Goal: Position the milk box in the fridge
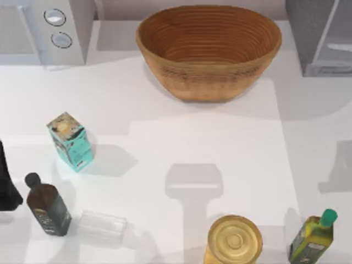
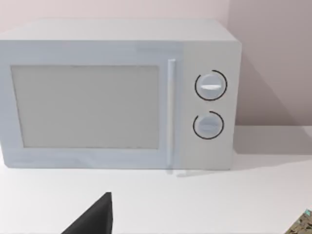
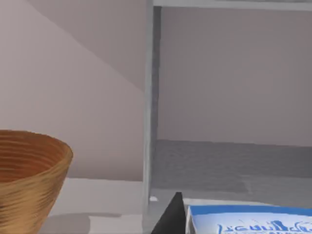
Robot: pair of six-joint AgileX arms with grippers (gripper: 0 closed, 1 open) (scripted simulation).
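The small blue-and-white milk box, judged light, stiff and best gripped by its flat sides, is seen before the dark grey fridge; whether either tool is closed cannot be told.

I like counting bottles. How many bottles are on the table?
2: a dark bottle near the table's left edge, and a green-capped bottle at the front right corner. More could sit beyond the picture's edges.

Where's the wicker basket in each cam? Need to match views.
Top view: basket at the table's back, centre, between the microwave and the fridge.
Left wrist view: not in it; this camera faces the microwave.
Right wrist view: cut off at the picture's edge, beside the fridge's frame.
Shared landmark: the fridge, next to the basket in both.
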